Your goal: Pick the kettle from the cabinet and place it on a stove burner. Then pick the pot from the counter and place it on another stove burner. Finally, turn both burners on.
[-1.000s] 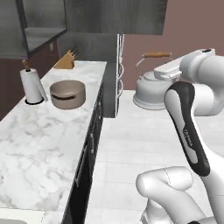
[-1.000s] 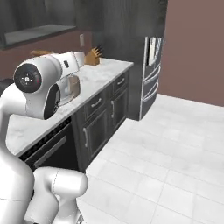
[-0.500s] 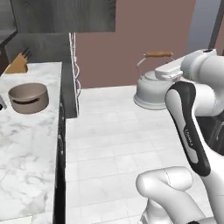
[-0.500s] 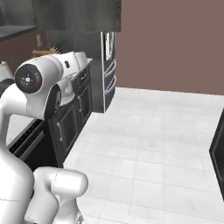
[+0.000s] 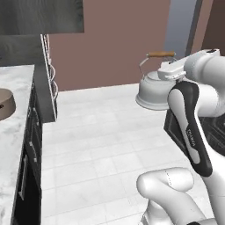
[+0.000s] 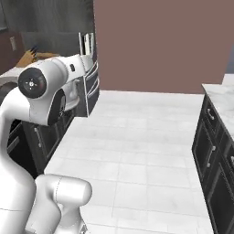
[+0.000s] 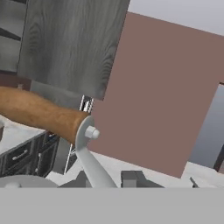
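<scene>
Marble counter [image 5: 13, 132], tiled floor [image 5: 96, 154].

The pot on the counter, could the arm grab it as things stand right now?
Probably not: the gripper is shut on the kettle handle, out over the open floor, and the pot sits far left on the counter.

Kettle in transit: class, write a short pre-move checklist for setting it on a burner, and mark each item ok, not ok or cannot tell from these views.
1. Kettle off the shelf and carried in the air: ok.
2. Kettle upright, wooden handle top uppermost: ok.
3. Gripper shut on the handle: cannot tell, the fingers are hidden.
4. Stove burner in sight as a target: not ok.
5. Pot on the counter, awaiting its turn: ok.
</scene>
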Motion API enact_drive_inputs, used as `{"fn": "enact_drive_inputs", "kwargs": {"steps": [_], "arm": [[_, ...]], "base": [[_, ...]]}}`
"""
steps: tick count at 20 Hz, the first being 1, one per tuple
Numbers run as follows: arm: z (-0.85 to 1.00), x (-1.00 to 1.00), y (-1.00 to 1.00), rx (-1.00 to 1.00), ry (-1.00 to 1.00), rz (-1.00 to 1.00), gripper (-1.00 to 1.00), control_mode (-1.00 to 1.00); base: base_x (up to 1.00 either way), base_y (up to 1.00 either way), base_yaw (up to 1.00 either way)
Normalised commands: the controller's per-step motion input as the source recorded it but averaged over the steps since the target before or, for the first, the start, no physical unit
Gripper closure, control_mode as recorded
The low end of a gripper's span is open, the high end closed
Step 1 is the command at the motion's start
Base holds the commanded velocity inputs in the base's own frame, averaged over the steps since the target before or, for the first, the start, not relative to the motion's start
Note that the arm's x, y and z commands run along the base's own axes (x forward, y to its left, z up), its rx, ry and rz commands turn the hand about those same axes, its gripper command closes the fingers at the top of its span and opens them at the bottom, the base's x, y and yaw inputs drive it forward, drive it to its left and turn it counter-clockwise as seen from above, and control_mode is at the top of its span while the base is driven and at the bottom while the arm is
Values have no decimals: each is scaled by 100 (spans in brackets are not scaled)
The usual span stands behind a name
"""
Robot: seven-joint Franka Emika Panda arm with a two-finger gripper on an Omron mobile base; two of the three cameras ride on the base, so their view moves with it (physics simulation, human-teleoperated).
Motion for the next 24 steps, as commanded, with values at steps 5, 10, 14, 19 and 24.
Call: {"fn": "enact_drive_inputs", "kwargs": {"steps": [5, 10, 14, 19, 24], "arm": [[0, 0, 0, 0, 0, 0, 100, 100], [0, 0, 0, 0, 0, 0, 100, 100], [0, 0, 0, 0, 0, 0, 100, 100], [0, 0, 0, 0, 0, 0, 100, 100], [0, 0, 0, 0, 0, 0, 100, 100]], "base": [[32, -26, -19], [56, 0, -27], [73, -5, -30], [77, -5, -30], [80, -8, -31]]}}
